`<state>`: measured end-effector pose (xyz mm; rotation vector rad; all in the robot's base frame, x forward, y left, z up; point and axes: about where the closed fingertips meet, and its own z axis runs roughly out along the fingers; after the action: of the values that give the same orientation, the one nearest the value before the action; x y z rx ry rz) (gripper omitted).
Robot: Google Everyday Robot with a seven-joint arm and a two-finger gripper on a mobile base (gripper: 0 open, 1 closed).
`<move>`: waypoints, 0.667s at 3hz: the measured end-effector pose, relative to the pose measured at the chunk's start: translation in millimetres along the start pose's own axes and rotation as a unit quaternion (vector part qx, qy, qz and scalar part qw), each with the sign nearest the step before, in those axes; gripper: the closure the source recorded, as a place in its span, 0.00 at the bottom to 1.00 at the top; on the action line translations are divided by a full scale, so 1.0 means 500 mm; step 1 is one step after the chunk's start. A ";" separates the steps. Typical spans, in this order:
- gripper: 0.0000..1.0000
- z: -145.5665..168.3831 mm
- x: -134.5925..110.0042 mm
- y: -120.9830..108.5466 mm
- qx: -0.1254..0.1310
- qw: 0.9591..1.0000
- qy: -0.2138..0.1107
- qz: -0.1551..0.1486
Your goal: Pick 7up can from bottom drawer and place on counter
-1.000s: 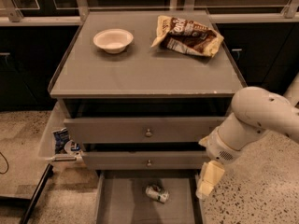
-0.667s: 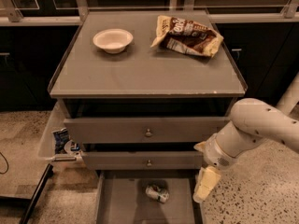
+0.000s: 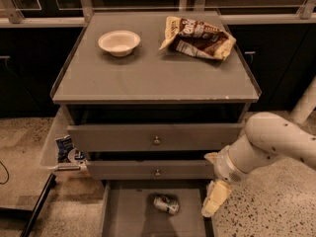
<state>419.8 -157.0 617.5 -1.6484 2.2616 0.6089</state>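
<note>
The 7up can (image 3: 166, 204) lies on its side on the flat grey floor of the open bottom drawer (image 3: 128, 218), near the drawer's back. My gripper (image 3: 215, 199) hangs from the white arm at the drawer's right edge, a short way right of the can and apart from it. The counter (image 3: 153, 75) is the broad grey cabinet top above.
A white bowl (image 3: 119, 42) and a brown and cream snack bag (image 3: 197, 37) sit on the counter. Two knobbed upper drawers (image 3: 157, 140) stick out slightly above the bottom drawer. A bin with packets (image 3: 66, 149) stands left of the cabinet.
My arm and gripper have moved down and a little left, toward the bottom drawer's right edge. The can has not moved.
</note>
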 end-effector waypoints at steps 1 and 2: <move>0.00 0.053 0.027 -0.027 0.040 0.998 -0.038 -0.015; 0.00 0.109 0.057 -0.050 0.091 0.993 -0.063 -0.050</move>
<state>433.5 -160.8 552.2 -1.5765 2.0663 0.4552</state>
